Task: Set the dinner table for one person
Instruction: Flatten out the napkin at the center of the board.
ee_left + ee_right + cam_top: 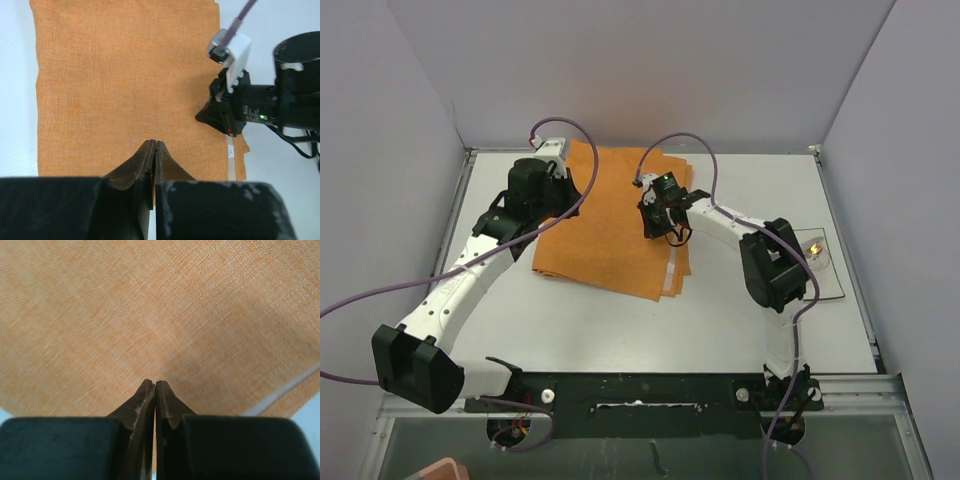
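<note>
The dinner table [620, 330] is a flat white-grey top. An orange cloth [610, 220] lies spread on its far middle. My left gripper [548, 188] hangs over the cloth's far left part. In the left wrist view it [155, 142] is shut and empty above the flat cloth [125, 75]. My right gripper [660, 222] is over the cloth's right part. In the right wrist view it [154, 383] is shut, close over the cloth [150, 310], which fills the view. I cannot tell whether its tips touch the cloth.
A small clear glass object [815, 248] sits on a thin clear sheet near the table's right edge. The cloth's right edge shows several stacked layers and a white label strip [230, 150]. Grey walls close in the far, left and right sides.
</note>
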